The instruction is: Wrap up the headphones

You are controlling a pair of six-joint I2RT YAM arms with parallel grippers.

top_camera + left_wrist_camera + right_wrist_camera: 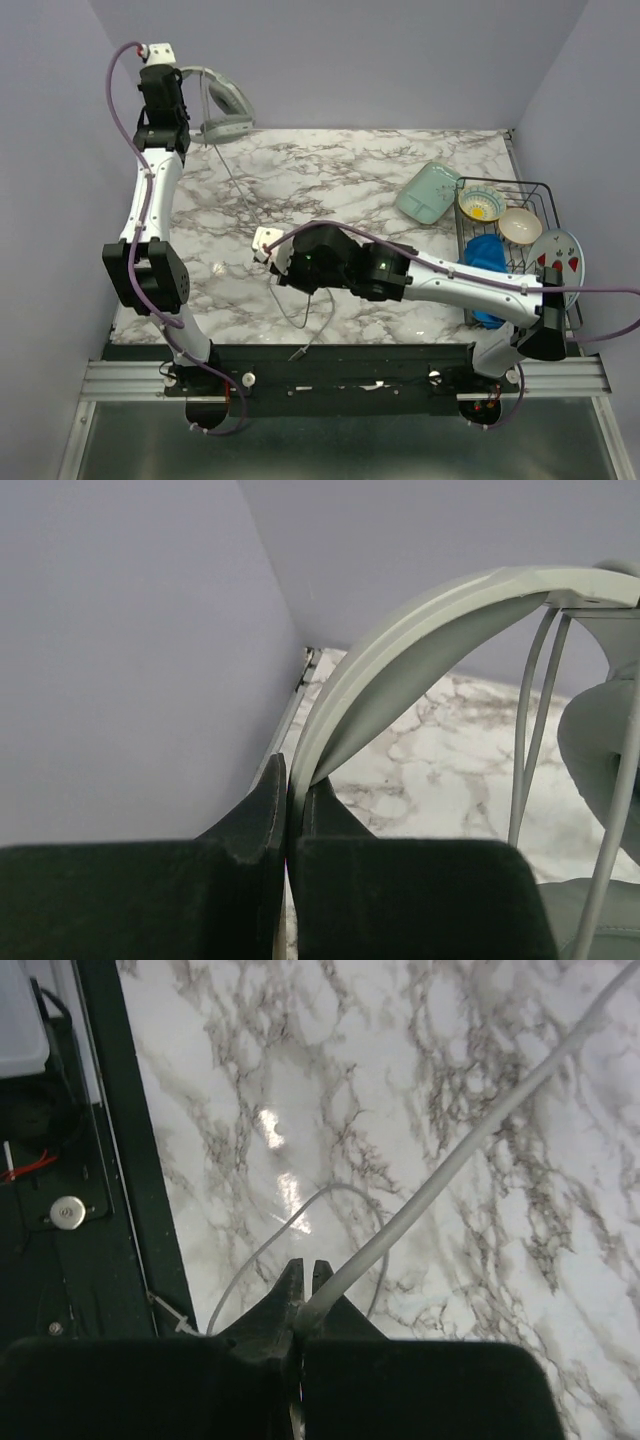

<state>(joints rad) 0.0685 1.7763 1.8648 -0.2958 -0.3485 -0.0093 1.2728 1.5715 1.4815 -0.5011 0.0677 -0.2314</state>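
Grey headphones [228, 100] hang from left jaws clamped on headband [400, 650]; right jaws pinch the cable [450, 1160]; we judge wrapping started.

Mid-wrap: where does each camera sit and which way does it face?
Top external: above, behind the bases, looking down on the table; both arms show.
Left wrist: faces the wall corner; left gripper shut on the headphones.
Right wrist: looks down at the table; right gripper pinches the cable.
Shared: cable in top and right wrist.

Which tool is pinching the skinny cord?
The right tool, shut on the thin grey cable well above the table. The left tool clamps the headband instead.
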